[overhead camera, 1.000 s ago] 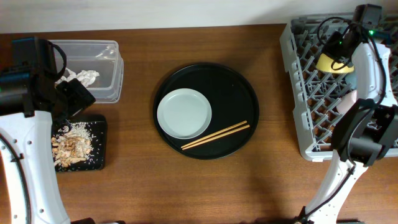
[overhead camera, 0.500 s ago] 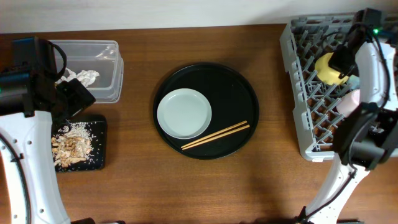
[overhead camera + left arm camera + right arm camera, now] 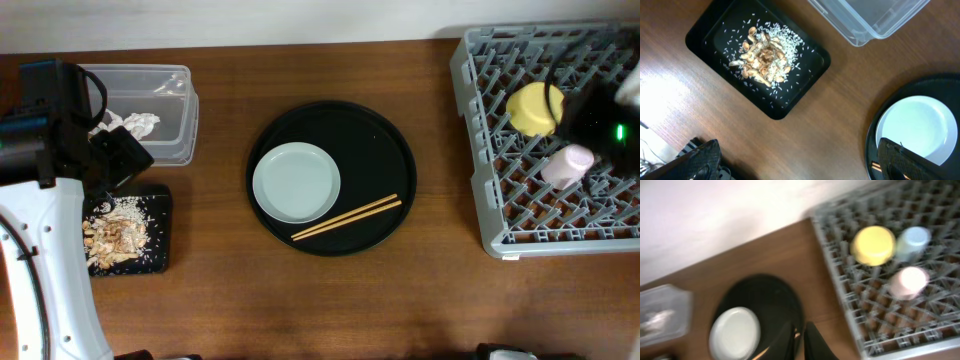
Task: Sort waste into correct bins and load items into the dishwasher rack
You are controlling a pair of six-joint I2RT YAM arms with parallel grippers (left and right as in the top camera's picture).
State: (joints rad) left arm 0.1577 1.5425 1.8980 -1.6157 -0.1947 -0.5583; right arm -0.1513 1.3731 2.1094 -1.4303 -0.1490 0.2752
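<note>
Black fingers of the right claw (image 3: 801, 339) stand narrow, close side by side with nothing between them, though the wrist picture is too blurred to tell whether they quite meet. From overhead that arm is a dark smear above the large square grey plastic lattice dishwasher rack (image 3: 470, 120), where the small yellow bowl (image 3: 533, 108), the pink cup (image 3: 566, 163) and the light blue cup (image 3: 914, 239) already sit among the pegs. The left claw (image 3: 799, 150) is spread wide and empty above the brown wooden bench (image 3: 220, 300), near the flat black rectangular tray (image 3: 812, 60) of beige-brown crumbly food scraps (image 3: 762, 55) and the clear plastic rectangular tub (image 3: 175, 80) that holds the crumpled white paper napkin (image 3: 135, 125). Farther out, on the large round black tray (image 3: 385, 140) in the middle of the bench, lie the pale grey-green round plate (image 3: 296, 182) and, just beside it, the pair of thin wooden chopsticks (image 3: 347, 217). The plate looks stiff, smooth and breakable, and is likely slippery. Lying flat, it offers only its raised rim, best pinched on the side away from the chopsticks. The chopsticks look light, stiff and apt to roll or split apart, so a grip across both at their middle seems safest.
</note>
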